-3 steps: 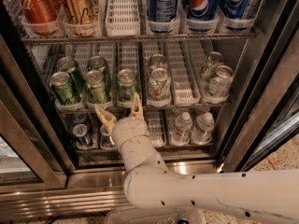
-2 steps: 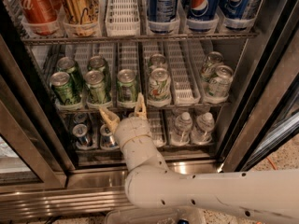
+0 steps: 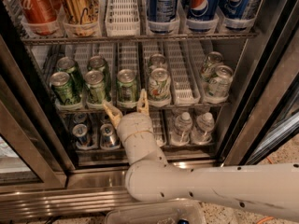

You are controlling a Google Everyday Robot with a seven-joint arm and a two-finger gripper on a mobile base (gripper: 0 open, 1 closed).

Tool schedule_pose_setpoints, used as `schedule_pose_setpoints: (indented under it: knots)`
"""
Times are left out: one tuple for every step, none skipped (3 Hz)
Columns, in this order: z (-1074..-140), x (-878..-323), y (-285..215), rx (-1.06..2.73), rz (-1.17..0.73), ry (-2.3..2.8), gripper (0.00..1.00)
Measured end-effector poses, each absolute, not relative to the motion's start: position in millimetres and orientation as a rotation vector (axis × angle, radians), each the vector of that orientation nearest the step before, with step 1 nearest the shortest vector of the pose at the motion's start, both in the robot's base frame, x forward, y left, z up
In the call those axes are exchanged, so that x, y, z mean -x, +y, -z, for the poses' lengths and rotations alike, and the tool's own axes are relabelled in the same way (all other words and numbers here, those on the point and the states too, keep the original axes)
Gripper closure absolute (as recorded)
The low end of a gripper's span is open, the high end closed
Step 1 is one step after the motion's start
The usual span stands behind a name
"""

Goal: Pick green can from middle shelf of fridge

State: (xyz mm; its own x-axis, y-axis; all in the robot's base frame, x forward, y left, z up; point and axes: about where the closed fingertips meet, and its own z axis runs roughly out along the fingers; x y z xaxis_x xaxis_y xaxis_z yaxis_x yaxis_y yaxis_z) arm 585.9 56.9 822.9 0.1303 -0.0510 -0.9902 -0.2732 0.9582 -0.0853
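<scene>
Surface notes: steel fridge (image 3: pixel 56 190), wire middle shelf (image 3: pixel 187 106), plastic lane trays (image 3: pixel 180 73)
Gripper (image 3: pixel 127 107) at the shelf's front rail, just before the green can (image 3: pixel 126 85); fingers (image 3: pixel 142 101) spread apart, tan, matt; arm (image 3: pixel 224 185) shell smooth white plastic, low sheen. Can body dull olive, slight gloss; top bare silver metal. Trays white slotted plastic, matt. Shelf rail bright steel. Fridge base ribbed steel, reflective; door frames dark, satin

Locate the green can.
Camera view: the green can stands front-centre on the middle shelf, between a lime-green can and a white can, just above the open gripper.
</scene>
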Motion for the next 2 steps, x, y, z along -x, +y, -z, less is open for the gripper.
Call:
schedule_pose_setpoints:
  knots:
    - [-823.5, -593.1, 55.6, 0.269, -0.159, 1.429, 0.23]
    - [-824.4, -599.0, 52.0, 0.264, -0.147, 1.421, 0.30]
